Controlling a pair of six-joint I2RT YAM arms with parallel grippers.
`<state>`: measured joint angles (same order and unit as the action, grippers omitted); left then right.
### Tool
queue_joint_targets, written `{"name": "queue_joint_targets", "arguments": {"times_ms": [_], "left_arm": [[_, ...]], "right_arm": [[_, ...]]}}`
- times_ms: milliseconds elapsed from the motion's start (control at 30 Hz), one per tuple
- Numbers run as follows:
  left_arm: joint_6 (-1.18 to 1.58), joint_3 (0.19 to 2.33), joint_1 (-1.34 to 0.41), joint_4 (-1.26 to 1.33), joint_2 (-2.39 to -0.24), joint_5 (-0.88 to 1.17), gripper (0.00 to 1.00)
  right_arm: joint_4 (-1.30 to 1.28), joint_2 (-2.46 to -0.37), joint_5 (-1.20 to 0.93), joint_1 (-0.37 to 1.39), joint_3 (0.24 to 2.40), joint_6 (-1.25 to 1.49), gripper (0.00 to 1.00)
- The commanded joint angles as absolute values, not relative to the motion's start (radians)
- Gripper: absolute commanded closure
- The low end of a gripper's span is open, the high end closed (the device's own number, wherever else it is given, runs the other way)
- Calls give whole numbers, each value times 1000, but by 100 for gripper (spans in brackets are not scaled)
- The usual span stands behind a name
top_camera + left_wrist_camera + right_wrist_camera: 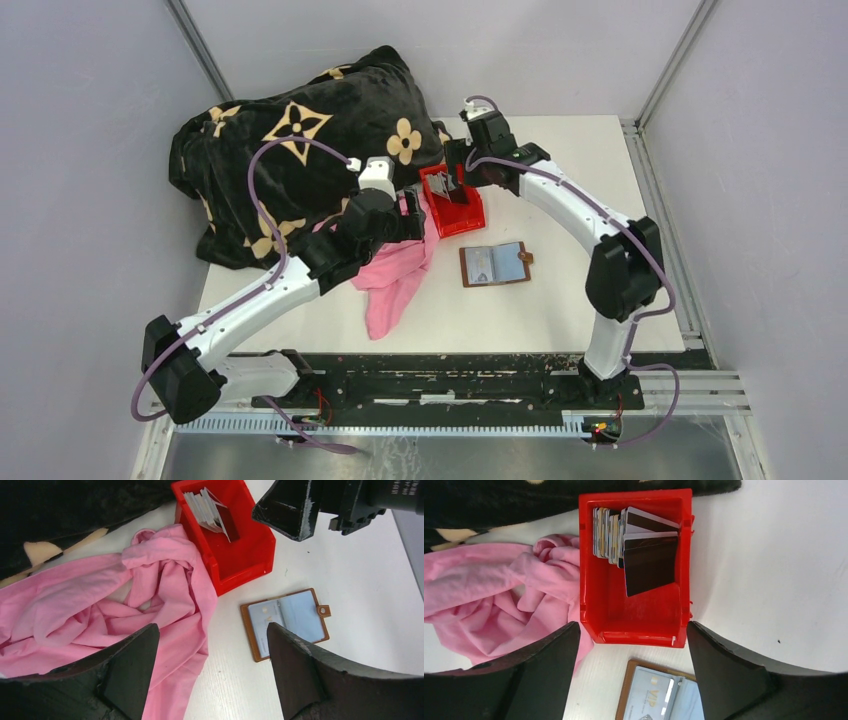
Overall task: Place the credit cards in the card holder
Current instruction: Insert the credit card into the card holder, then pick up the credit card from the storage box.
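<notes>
1. The right gripper (631,626) is hovering spread open and empty above the red bin (634,636).
2. The cards (634,545) are standing on edge at the bin's far end, just ahead of the fingers and stacked along their closing line.
3. The holder (495,264) is lying open just nearer than the bin.
4. The left gripper (211,628), also open and empty, is hanging over the pink cloth (75,615), so the right arm is probably reaching first.

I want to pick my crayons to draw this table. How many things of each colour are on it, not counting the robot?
Black: 1, the blanket
Pink: 1, the cloth
Red: 1, the bin
Brown: 1, the card holder
Total: 4
The cards standing in the bin are packed too tightly to count.
</notes>
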<state>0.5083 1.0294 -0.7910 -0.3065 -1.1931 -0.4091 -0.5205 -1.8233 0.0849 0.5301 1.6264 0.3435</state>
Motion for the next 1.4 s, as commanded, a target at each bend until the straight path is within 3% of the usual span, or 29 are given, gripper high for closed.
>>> {"name": "queue_joint_targets", "arguments": {"times_ms": [0,1000,1367], "left_arm": [[536,1009,-786,-287,-1168,-487,16],[502,990,-765,-302,-1220,-515,17],[503,975,-737,-292,-1218,-492,17]], "right_arm": [[-598,-1901,73,549,1744,265,19],[-711,-2217,268,612,1987,154,38],[-731,-2271,298,613,2036,134,51]]}}
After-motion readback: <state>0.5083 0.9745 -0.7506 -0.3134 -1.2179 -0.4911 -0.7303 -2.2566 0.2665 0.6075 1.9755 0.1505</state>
